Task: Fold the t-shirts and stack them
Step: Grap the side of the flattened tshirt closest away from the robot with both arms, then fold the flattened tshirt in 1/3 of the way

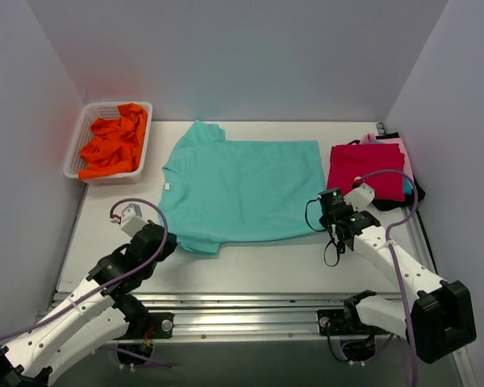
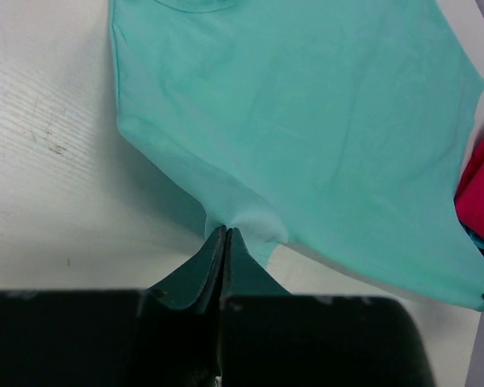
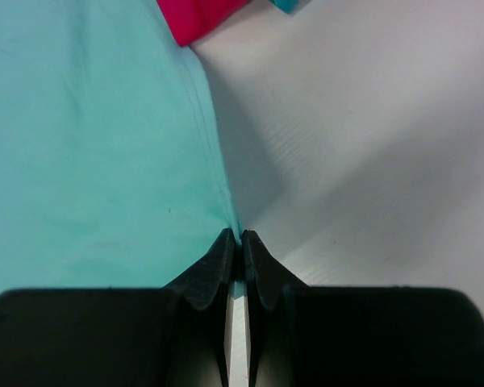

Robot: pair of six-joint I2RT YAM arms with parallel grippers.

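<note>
Across the middle of the table (image 1: 258,266) a teal t-shirt (image 1: 242,189) lies spread flat and unfolded, collar toward the left edge and hem toward the right edge.

The left gripper (image 2: 224,235) is closed on the shirt's near sleeve, the cloth drawn into a small peak at its tips. The right gripper (image 3: 242,238) is closed on the near corner of the hem, with the fabric edge running straight into its tips.

Against the right edge sits a folded stack. A red t-shirt (image 1: 363,165) is on top, with pink fabric (image 1: 394,145) and black fabric (image 1: 417,193) showing beneath it. At the far left corner a white basket (image 1: 74,153) holds crumpled orange cloth (image 1: 113,145).

By these views, part of the stacking is done. The teal shirt has no fold in it yet, and the basket's contents look untouched.

The stack hides how many garments it holds. Whether the orange cloth is one shirt or several cannot be made out. How much fabric each gripper has pinched is hidden between its fingers.
</note>
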